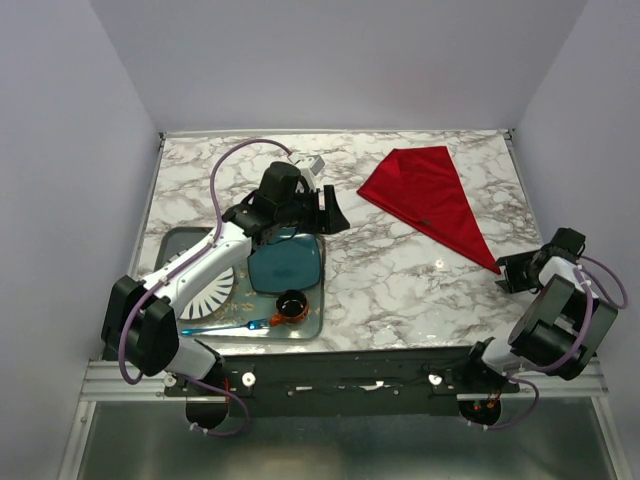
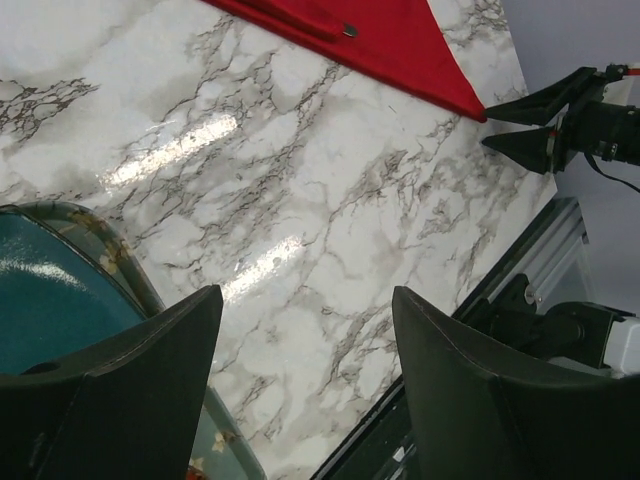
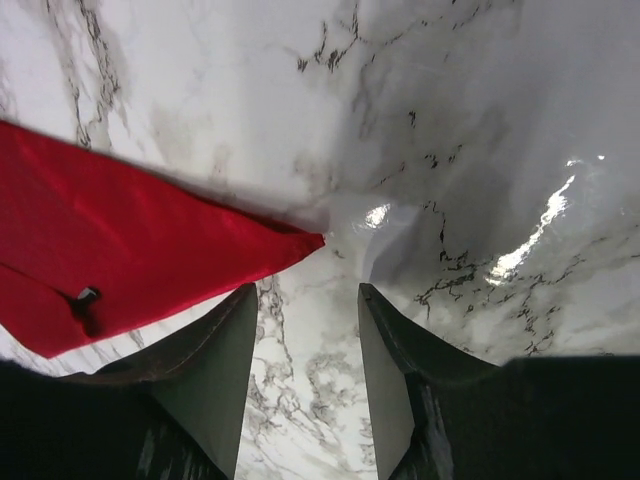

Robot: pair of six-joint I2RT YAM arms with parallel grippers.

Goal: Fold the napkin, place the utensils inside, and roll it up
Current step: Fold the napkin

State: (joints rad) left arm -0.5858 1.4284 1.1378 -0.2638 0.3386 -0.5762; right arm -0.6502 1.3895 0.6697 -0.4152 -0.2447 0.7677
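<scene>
The red napkin (image 1: 430, 195) lies folded into a long triangle at the back right of the marble table, its narrow tip pointing to the near right. My right gripper (image 1: 503, 272) is low at that tip, open, with only bare marble between its fingers. In the right wrist view the napkin's tip (image 3: 120, 250) ends just ahead of the right gripper (image 3: 306, 290). My left gripper (image 1: 335, 210) hangs open and empty above the tray's far right corner; the left wrist view shows the left gripper (image 2: 305, 295) over marble, with the napkin (image 2: 370, 35) far ahead. A blue utensil is in the tray.
A glass tray (image 1: 180, 240) at the near left holds a teal square plate (image 1: 290, 265), a white ribbed plate (image 1: 215, 290), a dark cup (image 1: 291, 305) and a blue plastic utensil (image 1: 225, 327). The table's right edge runs just beside the right gripper.
</scene>
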